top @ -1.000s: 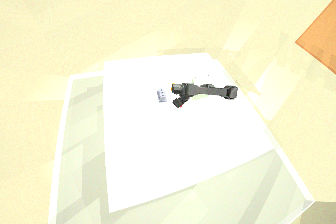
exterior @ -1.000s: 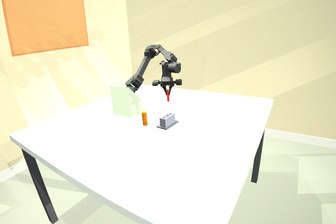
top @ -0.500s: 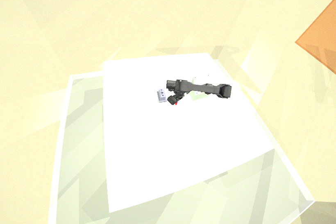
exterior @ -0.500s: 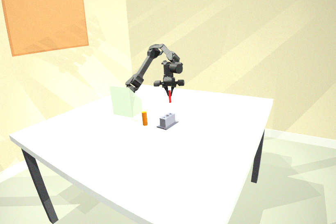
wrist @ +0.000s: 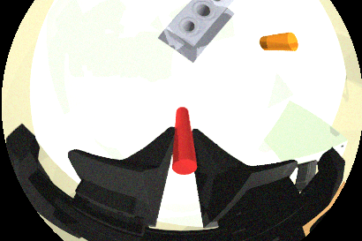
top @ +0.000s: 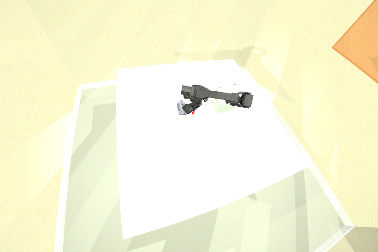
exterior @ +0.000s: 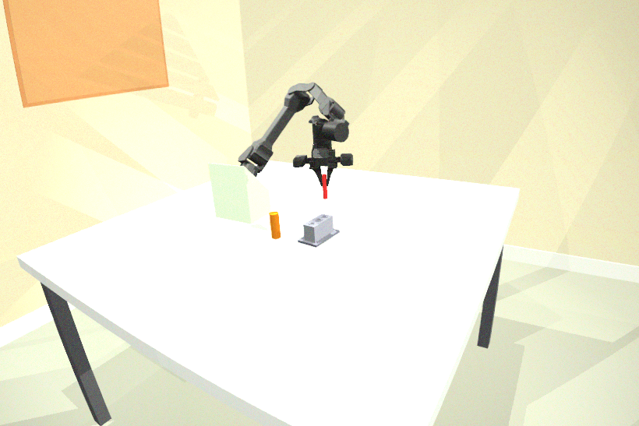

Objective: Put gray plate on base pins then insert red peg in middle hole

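My gripper (exterior: 324, 184) (wrist: 184, 133) is shut on the red peg (top: 192, 112) (exterior: 324, 191) (wrist: 183, 146) near its upper part, in the air, with the lower end pointing down. The gray plate (exterior: 311, 233) (wrist: 194, 38) is a block with three holes in a row along its top. It appears seated level on the thin gray base (exterior: 333, 232) (wrist: 164, 39); no pins are visible. The peg is higher than the plate and off to one side of it. In the top view, the arm hides part of the plate.
An orange cylinder (exterior: 275, 225) (wrist: 279, 41) stands upright beside the base. A pale green box (exterior: 229, 194) (wrist: 300, 132) stands farther off, close to the arm's lower links. All stand on the white table (top: 183, 167) (exterior: 361, 297).
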Robot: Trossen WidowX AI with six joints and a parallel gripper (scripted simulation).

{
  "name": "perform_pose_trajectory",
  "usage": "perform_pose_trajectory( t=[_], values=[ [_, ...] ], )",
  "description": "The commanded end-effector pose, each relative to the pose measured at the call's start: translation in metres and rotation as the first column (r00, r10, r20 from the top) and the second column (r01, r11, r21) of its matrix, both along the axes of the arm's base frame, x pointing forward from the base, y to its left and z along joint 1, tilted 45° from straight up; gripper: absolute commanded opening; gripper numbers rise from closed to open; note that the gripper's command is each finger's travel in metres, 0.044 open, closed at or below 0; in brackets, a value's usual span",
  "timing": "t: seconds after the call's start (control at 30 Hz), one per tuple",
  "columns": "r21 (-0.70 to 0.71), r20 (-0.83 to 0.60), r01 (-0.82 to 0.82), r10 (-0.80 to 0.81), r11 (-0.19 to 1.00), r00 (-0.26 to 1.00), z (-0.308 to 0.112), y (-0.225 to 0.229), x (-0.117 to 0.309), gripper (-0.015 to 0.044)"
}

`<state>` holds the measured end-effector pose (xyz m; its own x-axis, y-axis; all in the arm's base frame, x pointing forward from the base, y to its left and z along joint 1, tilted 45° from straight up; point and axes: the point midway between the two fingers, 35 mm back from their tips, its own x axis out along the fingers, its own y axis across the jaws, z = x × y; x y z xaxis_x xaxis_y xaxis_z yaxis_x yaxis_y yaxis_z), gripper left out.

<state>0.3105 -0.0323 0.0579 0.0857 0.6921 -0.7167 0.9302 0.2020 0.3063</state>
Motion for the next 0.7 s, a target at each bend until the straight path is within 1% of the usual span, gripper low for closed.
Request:
perform_pose_trajectory(
  t=[0.0, 0.67],
  values=[
    [-0.006, 0.002, -0.006, 0.006, 1.000, 1.000, -0.006, -0.008, 0.006, 0.0000],
    [-0.005, 0.007, -0.009, 0.009, 1.000, 1.000, -0.047, -0.050, 0.027, 0.0000]
  ],
)
